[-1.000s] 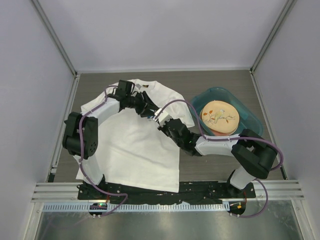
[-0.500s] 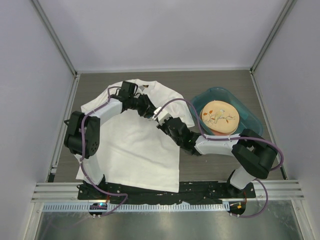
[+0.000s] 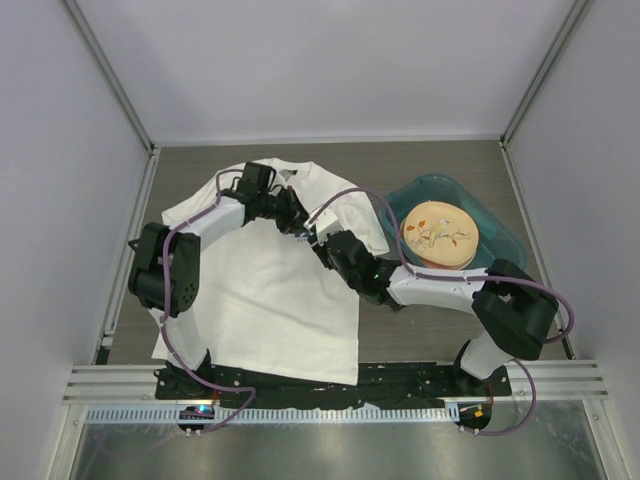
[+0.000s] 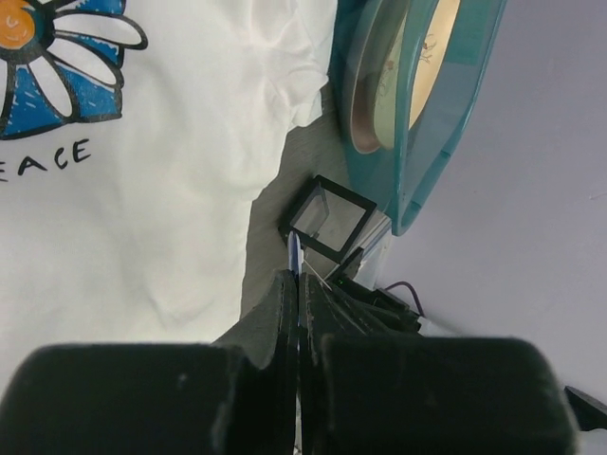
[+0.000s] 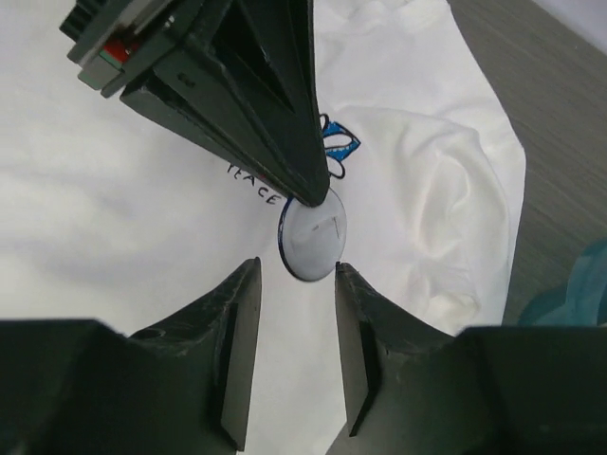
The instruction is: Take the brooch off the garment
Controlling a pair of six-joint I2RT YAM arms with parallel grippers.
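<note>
The garment (image 3: 260,290), a white T-shirt, lies flat on the table, its blue-and-white flower print (image 4: 47,57) on the chest. The brooch (image 5: 313,245) is a small disc with a dark-blue rim, and its pale back faces the right wrist camera. My left gripper (image 5: 308,194) is shut on the disc's upper edge. In the left wrist view the brooch (image 4: 294,254) shows only as a thin blue sliver above the shut left gripper (image 4: 297,280). My right gripper (image 5: 294,270) stands open just below the disc, fingers on either side, not touching it. In the top view both grippers meet over the shirt's right chest, left gripper (image 3: 298,222) and right gripper (image 3: 318,238).
A teal basin (image 3: 497,232) holding a round patterned plate (image 3: 437,234) sits right of the shirt. A small black square box (image 4: 327,216) lies on the table between the shirt's edge and the basin. White walls enclose the table on three sides.
My left gripper has closed on the brooch. My right gripper, shut until half a second ago, has opened and let go of it. Both arms shifted only slightly.
</note>
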